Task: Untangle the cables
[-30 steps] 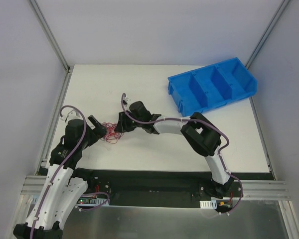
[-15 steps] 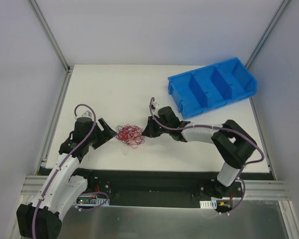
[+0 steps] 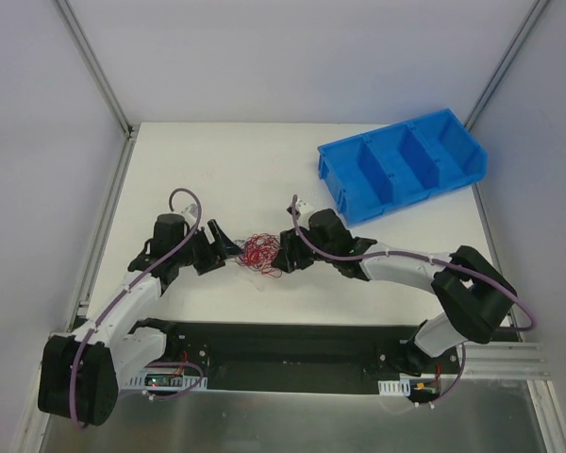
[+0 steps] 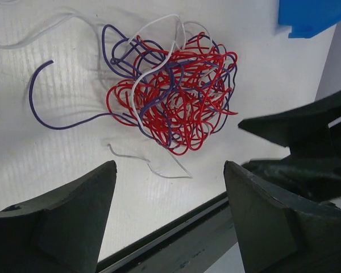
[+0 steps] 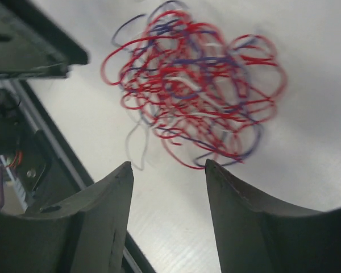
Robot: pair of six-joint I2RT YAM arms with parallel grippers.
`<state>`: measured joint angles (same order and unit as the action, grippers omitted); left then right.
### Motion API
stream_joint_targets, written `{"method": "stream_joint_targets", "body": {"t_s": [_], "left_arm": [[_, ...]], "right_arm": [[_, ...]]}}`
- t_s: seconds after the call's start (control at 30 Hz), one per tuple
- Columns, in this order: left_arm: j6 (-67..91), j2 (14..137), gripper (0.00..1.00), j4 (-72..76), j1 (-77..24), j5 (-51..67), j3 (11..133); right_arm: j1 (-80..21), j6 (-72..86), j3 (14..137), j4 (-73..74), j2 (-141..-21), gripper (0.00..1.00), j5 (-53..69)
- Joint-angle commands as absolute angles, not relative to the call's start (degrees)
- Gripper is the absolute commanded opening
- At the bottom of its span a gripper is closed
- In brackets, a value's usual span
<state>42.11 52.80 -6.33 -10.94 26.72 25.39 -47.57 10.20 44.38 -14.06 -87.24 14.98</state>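
The cables [image 3: 259, 253] lie as a fist-sized tangle of thin curly wires near the table's front edge. They are mostly red, with some purple and white strands. In the left wrist view the cables [image 4: 176, 99] rest just beyond my left gripper [image 4: 169, 165], which is open and holds nothing. A loose purple strand [image 4: 45, 108] trails off to the left. My right gripper [image 5: 167, 164] is open too, its tips just short of the cables [image 5: 199, 91]. From above, the left gripper [image 3: 232, 249] and right gripper [image 3: 281, 253] flank the tangle on either side.
A blue bin [image 3: 401, 165] with three compartments stands at the back right, and its corner shows in the left wrist view [image 4: 312, 14]. The table's black front rail [image 4: 176, 227] runs close under both grippers. The right gripper's fingers [image 4: 295, 125] show at the right of the left wrist view.
The tangle has shifted to the right along the front of the table. My left gripper followed it rightward. The right gripper drew back to the right and now stands open.
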Motion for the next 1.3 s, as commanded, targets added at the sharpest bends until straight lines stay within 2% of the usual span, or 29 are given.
{"method": "stream_joint_targets", "body": {"t_s": [0.0, 0.13, 0.2, 0.37, 0.4, 0.5, 0.57, 0.77, 0.97, 1.1, 1.27], "left_arm": [[39.47, 59.57, 0.75, -0.79, -12.39, 29.97, 28.99], [39.02, 64.42, 0.67, -0.79, -15.81, 29.01, 31.9], [39.2, 65.65, 0.67, -0.7, -18.01, 27.17, 32.6], [37.97, 69.78, 0.63, -0.79, -20.91, 24.44, 35.32], [37.71, 70.74, 0.63, -0.97, -21.27, 23.56, 35.85], [36.57, 74.52, 0.63, -2.02, -22.5, 22.06, 38.31], [35.86, 76.81, 0.63, -3.33, -23.37, 20.66, 39.9], [34.45, 84.53, 0.62, -3.69, -24.96, 16.97, 44.02], [35.68, 92.19, 0.46, -3.78, -24.7, 10.56, 46.14], [37.17, 92.03, 0.35, -3.78, -23.03, 7.39, 43.87], [38.76, 87.64, 0.32, -3.87, -16.72, 6.33, 38.33]], "right_arm": [[-52.99, 11.51, 44.74, -25.73, -91.66, 0.56, 19.95], [-54.67, 10.99, 45.18, -28.65, -95.71, 0.56, 18.46], [-55.19, 10.2, 45.26, -29.0, -96.59, 0.56, 18.2], [-55.28, 10.46, 45.62, -29.35, -98.7, 0.44, 18.1], [-55.37, 10.55, 45.27, -30.14, -98.61, 0.4, 18.37], [-55.55, 11.68, 43.34, -33.47, -98.0, 0.14, 19.16], [-55.55, 12.74, 41.49, -35.67, -96.86, 0.0, 19.68], [-55.72, 14.59, 35.52, -39.11, -90.54, 0.0, 21.53], [-55.63, 11.7, 31.21, -28.06, -74.13, 0.0, 16.36], [-55.63, 8.45, 30.85, -11.38, -57.79, 0.0, 3.12], [-55.37, 4.32, 31.81, 6.3, -34.31, 0.0, -17.98]]}}
